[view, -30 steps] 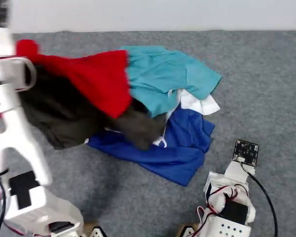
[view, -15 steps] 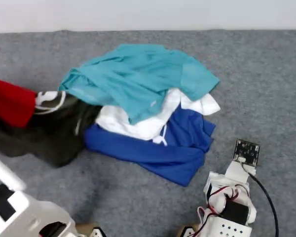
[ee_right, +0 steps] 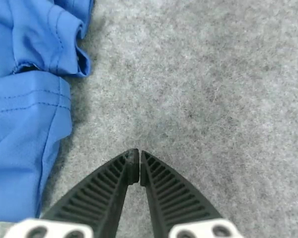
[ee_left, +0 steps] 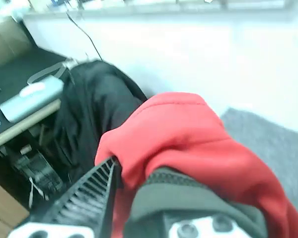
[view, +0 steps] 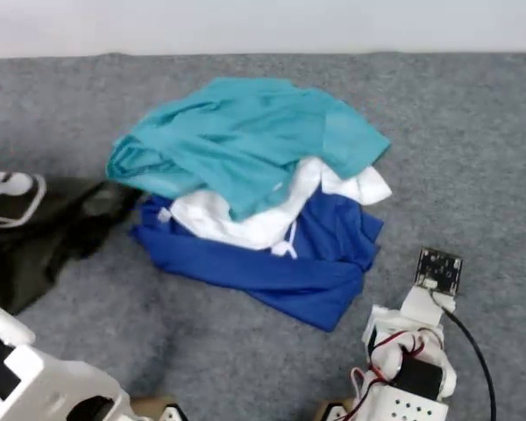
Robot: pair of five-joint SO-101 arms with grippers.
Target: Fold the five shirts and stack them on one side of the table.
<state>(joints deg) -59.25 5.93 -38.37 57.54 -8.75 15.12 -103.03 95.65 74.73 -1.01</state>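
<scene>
I count five shirts, one per colour. Right gripper (ee_right: pixel 139 157): jaws together, nothing in them, over bare grey desk (view: pixel 473 158) just beside the blue shirt (view: pixel 289 263). Three shirts are piled: the white shirt (view: pixel 237 219) lies on the blue shirt, and the teal shirt (view: pixel 245 132) sits on top over its far part. The dark shirt (view: pixel 44 237) lies left of the blue shirt, one end just beside it. Left gripper (ee_left: pixel 131 186): jaws clamped on the dark shirt and red shirt (ee_left: pixel 188 144) together, well left of the blue shirt.
</scene>
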